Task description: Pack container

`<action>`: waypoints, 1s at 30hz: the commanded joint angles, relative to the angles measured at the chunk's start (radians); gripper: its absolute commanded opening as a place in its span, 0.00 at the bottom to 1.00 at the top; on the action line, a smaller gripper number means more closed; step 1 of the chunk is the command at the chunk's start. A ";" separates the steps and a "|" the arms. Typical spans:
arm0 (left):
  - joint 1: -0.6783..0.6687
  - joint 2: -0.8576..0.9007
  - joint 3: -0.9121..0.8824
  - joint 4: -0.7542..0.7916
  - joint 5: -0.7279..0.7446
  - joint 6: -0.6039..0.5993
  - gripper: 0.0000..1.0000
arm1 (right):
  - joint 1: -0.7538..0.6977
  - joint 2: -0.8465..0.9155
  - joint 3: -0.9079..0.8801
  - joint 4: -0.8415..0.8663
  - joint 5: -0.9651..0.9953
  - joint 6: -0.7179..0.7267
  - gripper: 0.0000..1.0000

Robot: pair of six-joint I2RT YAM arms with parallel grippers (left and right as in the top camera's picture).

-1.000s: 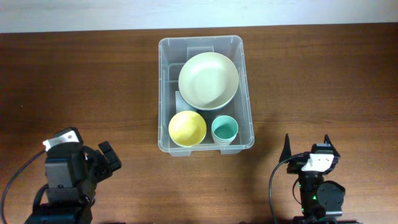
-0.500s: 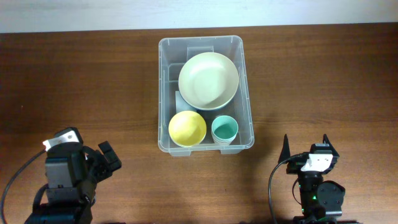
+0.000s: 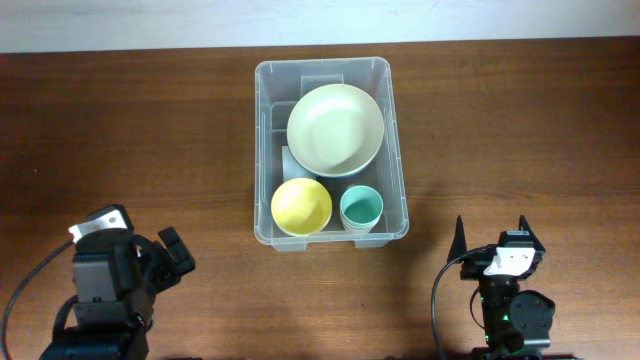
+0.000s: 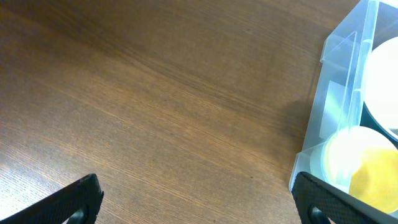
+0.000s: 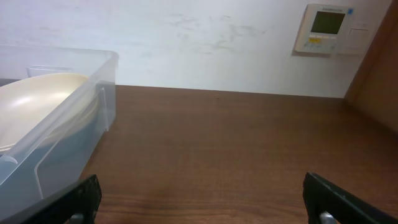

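Three views, all catching the container (image 3: 320, 63).
The overhead camera looks straight down from far off, taking in the whole counter (image 3: 120, 120). The left wrist camera sits higher than the right, tilted down toward mostly bare counter, with the container's left wall at its right edge. The right wrist camera looks level across the counter to the white wall (image 5: 186, 37), with the container at its left edge.
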 commanded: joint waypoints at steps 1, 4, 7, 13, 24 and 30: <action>-0.004 -0.006 -0.005 -0.001 -0.007 -0.013 1.00 | 0.010 -0.010 -0.005 -0.011 -0.009 -0.002 0.99; -0.004 -0.006 -0.005 -0.001 -0.007 -0.013 1.00 | 0.010 -0.010 -0.005 -0.011 -0.009 -0.002 0.99; -0.004 -0.006 -0.005 -0.001 -0.007 -0.013 0.99 | 0.010 -0.010 -0.005 -0.011 -0.009 -0.002 0.99; -0.004 -0.014 -0.006 -0.032 -0.027 0.010 1.00 | 0.010 -0.010 -0.005 -0.011 -0.009 -0.002 0.99; -0.004 -0.369 -0.468 0.579 0.046 0.215 1.00 | 0.010 -0.010 -0.005 -0.011 -0.009 -0.002 0.99; -0.004 -0.584 -0.780 0.996 0.137 0.345 1.00 | 0.010 -0.010 -0.005 -0.011 -0.009 -0.002 0.99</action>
